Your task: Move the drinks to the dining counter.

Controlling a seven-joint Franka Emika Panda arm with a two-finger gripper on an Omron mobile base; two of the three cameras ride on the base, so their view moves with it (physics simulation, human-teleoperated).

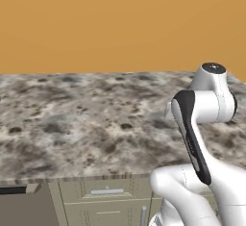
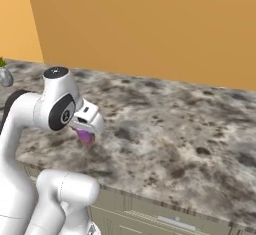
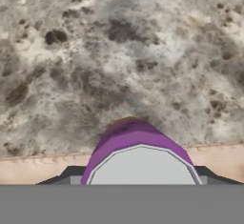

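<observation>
one purple-pink can (image 3: 138, 158), silver top toward the hand camera, sits clamped between the gripper (image 2: 86, 135) fingers, held above the dining counter (image 1: 72, 124) near its front edge. its contents can't be seen. a small grey vase (image 2: 5, 77) stands by the counter's far left edge.

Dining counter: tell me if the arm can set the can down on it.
Probably yes: the gripper holds the can just above the dining counter, over bare stone, with the vase well off to the side.
</observation>
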